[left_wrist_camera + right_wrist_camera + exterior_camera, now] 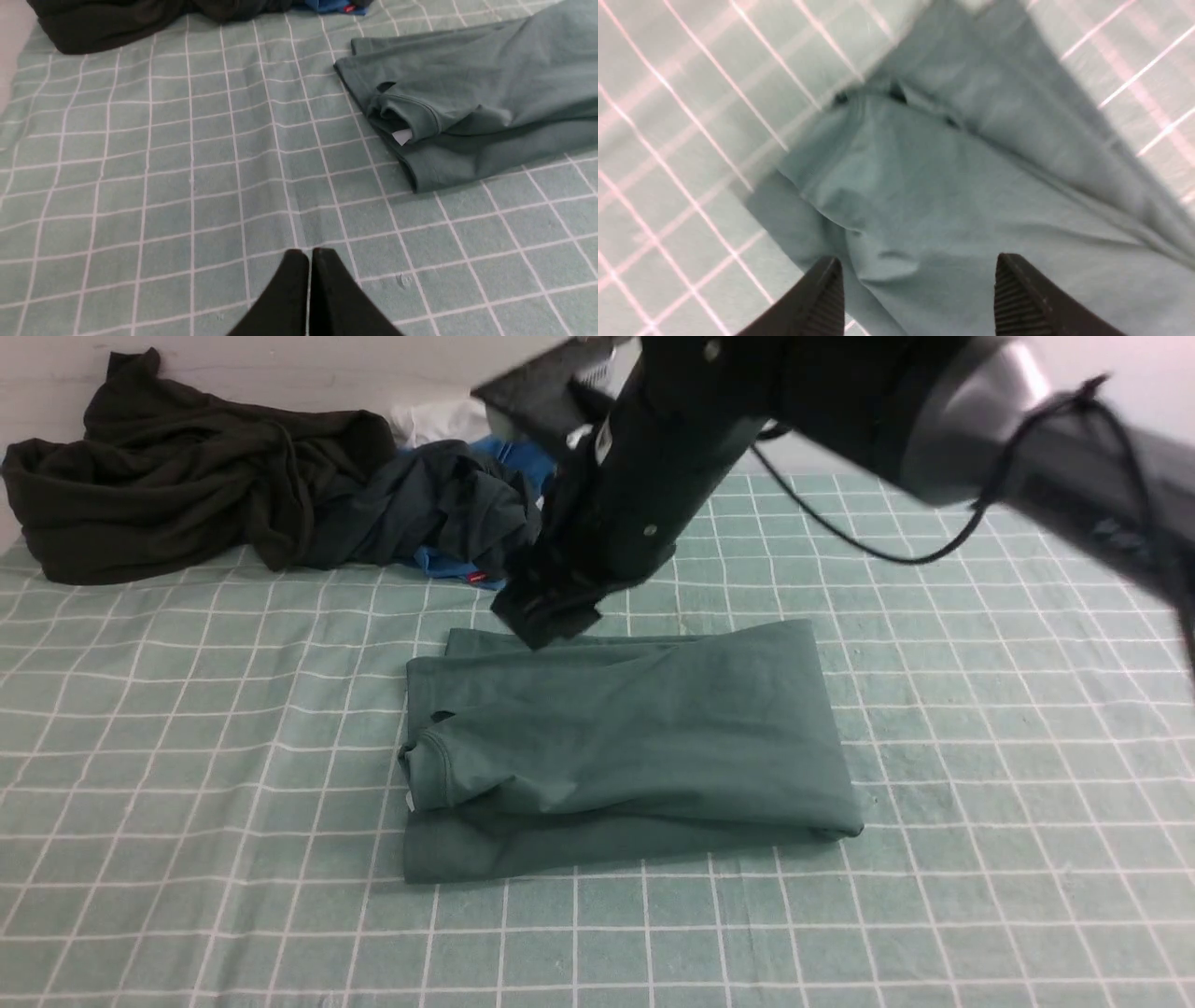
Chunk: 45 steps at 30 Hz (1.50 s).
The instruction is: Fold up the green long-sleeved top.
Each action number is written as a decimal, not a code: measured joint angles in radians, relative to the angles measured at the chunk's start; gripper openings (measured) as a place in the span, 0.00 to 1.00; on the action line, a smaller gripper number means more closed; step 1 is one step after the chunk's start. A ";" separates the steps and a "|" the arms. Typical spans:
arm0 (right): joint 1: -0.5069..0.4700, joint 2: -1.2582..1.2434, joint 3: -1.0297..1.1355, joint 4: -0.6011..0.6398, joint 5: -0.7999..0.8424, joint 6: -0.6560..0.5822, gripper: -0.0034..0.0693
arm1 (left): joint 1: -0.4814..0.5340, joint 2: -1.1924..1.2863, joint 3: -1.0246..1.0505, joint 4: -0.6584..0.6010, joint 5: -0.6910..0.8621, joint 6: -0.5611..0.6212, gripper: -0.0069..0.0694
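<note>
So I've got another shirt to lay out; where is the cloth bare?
Bare checked cloth lies left of the green top, in front of it along the near edge, and to its right. Crowded: the back left, where the dark clothes pile sits, and behind the top, under the right arm.

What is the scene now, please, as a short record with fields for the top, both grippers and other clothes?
top: green long-sleeved top lies folded on the checked cloth
left gripper: shut, empty, apart from the top
right gripper: open, above the top, holding nothing
other clothes: dark clothes pile at the far left
</note>
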 joint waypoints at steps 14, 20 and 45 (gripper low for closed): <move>0.000 -0.719 0.688 -0.018 -0.251 0.014 0.30 | 0.000 -0.028 0.011 0.000 0.034 0.006 0.09; 0.000 -1.054 0.950 -0.021 -0.417 0.022 0.17 | 0.000 -0.028 0.011 0.000 0.034 0.006 0.09; 0.000 -1.400 1.271 -0.027 -0.587 0.065 0.03 | 0.000 -0.028 0.011 0.000 0.035 0.006 0.09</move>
